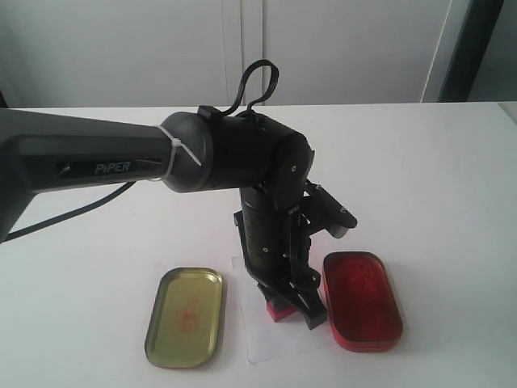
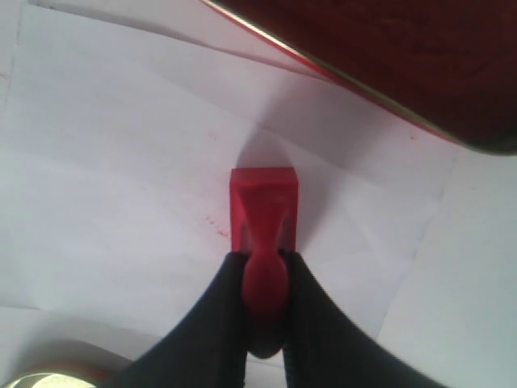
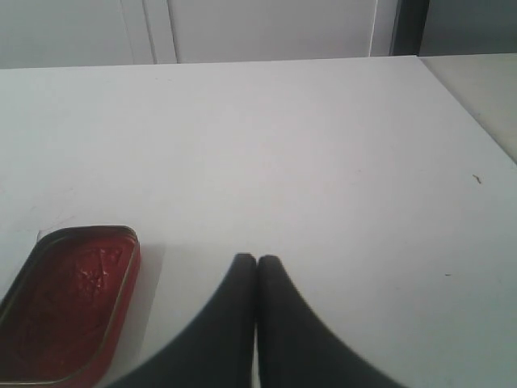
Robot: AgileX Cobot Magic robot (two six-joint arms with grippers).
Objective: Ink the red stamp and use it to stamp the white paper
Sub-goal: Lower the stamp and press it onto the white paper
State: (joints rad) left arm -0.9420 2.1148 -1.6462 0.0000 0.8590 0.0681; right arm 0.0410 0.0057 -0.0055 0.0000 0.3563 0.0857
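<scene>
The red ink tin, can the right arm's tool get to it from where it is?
Probably yes. The red ink tin sits close beside the right tool, and nothing stands between them in the right wrist view. The tool is shut, so it would have to open first to grip.

Red tin (image 1: 363, 301), lid (image 1: 185, 316) seemingly hemming white paper (image 1: 262, 341)

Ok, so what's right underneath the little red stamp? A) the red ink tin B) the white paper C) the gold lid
B: in the left wrist view the red stamp, pinched by the left fingers, sits over the white paper, while the red ink tin lies off to one side.
</scene>
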